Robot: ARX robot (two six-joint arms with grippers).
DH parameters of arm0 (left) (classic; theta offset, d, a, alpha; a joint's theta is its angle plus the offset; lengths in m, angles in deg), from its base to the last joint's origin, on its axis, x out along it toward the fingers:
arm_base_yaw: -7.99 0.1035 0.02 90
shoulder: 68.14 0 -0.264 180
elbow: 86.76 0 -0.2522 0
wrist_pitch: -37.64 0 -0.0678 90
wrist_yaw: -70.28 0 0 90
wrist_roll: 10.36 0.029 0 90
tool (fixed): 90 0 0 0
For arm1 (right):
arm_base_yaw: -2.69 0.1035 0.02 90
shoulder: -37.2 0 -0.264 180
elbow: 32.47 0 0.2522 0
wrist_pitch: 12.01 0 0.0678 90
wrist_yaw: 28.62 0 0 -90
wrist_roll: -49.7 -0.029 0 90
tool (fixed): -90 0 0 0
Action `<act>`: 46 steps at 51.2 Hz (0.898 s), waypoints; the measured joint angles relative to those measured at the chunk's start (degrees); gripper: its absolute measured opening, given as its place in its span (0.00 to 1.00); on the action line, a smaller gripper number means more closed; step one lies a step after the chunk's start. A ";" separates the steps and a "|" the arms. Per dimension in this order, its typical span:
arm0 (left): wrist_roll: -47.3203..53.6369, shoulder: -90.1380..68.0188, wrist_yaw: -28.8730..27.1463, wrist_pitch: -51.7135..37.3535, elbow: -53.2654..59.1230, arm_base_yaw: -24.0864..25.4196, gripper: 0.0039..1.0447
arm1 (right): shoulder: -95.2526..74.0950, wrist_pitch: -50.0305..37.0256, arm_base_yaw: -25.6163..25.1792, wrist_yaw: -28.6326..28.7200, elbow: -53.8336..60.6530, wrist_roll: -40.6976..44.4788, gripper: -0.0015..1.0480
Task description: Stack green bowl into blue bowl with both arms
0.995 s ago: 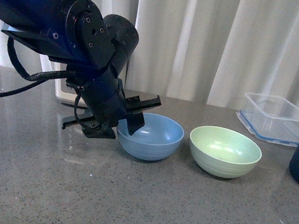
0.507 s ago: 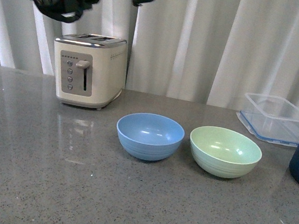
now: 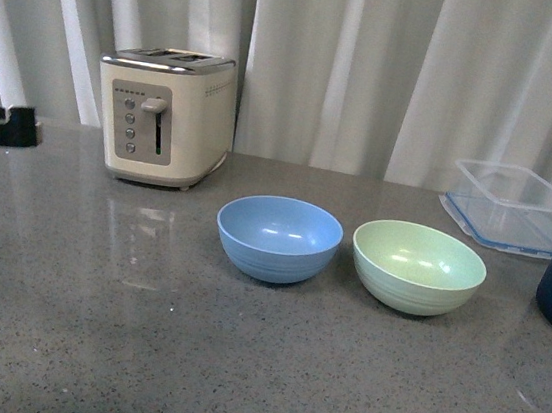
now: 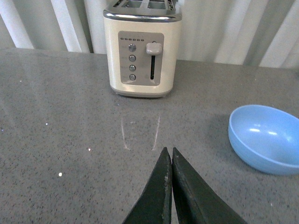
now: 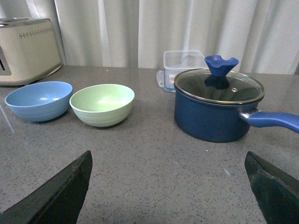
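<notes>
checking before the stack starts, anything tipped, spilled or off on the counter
Nothing stands out. The blue bowl and the green bowl sit upright and empty side by side on the counter, not yet stacked. The toaster stands straight, the pot has its lid on, and no spill or damage shows.

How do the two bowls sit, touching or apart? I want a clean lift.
Apart. The front view shows a narrow strip of countertop between the blue bowl and the green bowl.
</notes>
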 joint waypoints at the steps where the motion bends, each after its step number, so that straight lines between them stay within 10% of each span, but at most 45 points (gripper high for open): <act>1: 0.04 0.48 0.24 -0.20 0.85 0.17 0.03 | 0.00 0.00 0.00 0.00 0.00 0.00 0.90; 46: 0.24 29.40 9.03 6.19 24.02 9.40 0.03 | 0.00 0.00 0.00 0.00 0.00 0.00 0.90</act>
